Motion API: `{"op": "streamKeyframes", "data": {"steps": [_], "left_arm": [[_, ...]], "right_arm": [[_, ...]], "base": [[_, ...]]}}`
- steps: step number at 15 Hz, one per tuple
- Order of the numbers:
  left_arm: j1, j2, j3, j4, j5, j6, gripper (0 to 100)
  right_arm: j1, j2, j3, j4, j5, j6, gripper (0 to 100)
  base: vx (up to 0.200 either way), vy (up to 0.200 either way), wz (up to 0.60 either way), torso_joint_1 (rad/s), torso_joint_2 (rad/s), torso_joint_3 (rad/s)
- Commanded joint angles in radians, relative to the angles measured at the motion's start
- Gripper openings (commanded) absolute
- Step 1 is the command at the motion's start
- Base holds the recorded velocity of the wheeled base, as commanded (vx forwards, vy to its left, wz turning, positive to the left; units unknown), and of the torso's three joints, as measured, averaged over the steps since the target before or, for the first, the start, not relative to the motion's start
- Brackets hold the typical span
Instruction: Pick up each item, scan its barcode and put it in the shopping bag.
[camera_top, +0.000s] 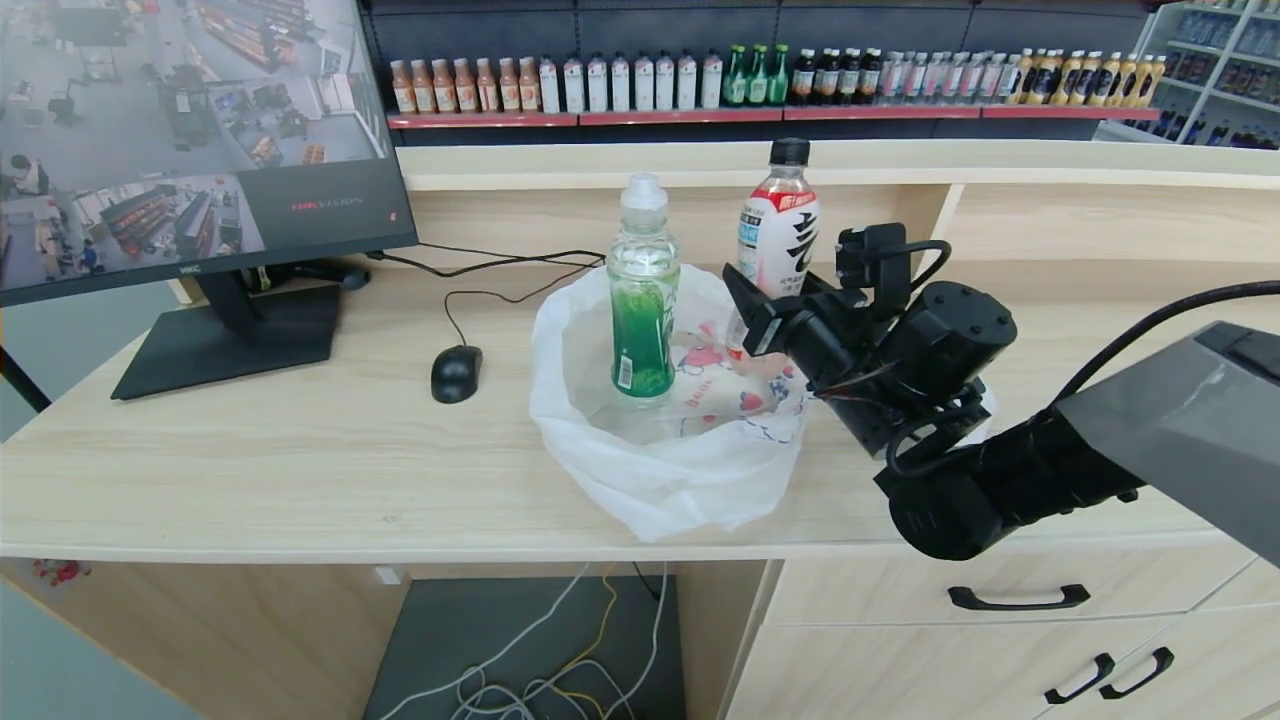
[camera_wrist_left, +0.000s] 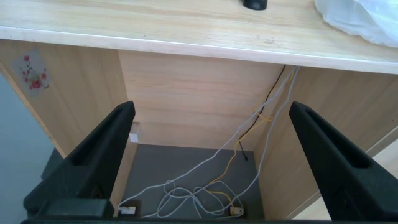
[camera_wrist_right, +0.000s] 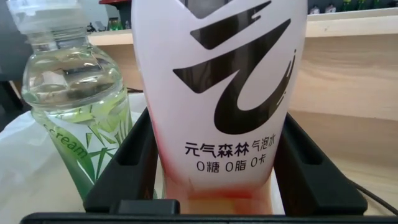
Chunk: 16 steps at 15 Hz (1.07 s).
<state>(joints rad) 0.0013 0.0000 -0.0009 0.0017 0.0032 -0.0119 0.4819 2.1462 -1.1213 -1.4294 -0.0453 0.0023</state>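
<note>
Shopping bag (camera_top: 640, 490), white plastic, lies open near the counter's (camera_top: 300, 450) front edge. Left gripper (camera_wrist_left: 208, 124) sits low before that edge, jaws wide, empty. Green-labelled bottle (camera_top: 643, 320) stands upright inside the bag. Right gripper (camera_wrist_right: 214, 180) is clamped on a white-labelled bottle (camera_top: 778, 235), upright over the bag's far right side. Farther left: mouse (camera_top: 456, 373), monitor (camera_top: 190, 130)

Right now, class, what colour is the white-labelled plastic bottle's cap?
The cap is black, clearest in the head view.
</note>
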Motion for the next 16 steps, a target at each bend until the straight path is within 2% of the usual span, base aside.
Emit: {"op": "streamKeyframes", "data": {"steps": [1,8,16], "left_arm": [[0.000,0.000,-0.001,0.000,0.001,0.000,100],[0.000,0.000,0.001,0.000,0.000,0.000,100],[0.000,0.000,0.001,0.000,0.001,0.000,100]], "right_arm": [[-0.006,0.015,0.000,-0.002,0.001,0.002,0],[-0.025,0.066,-0.084,0.004,0.004,0.015,0],[-0.032,0.081,-0.089,0.001,0.005,0.016,0]], "base": [[0.000,0.000,0.00,0.000,0.00,0.000],[0.000,0.000,0.00,0.000,0.00,0.000],[0.000,0.000,0.00,0.000,0.00,0.000]]}}
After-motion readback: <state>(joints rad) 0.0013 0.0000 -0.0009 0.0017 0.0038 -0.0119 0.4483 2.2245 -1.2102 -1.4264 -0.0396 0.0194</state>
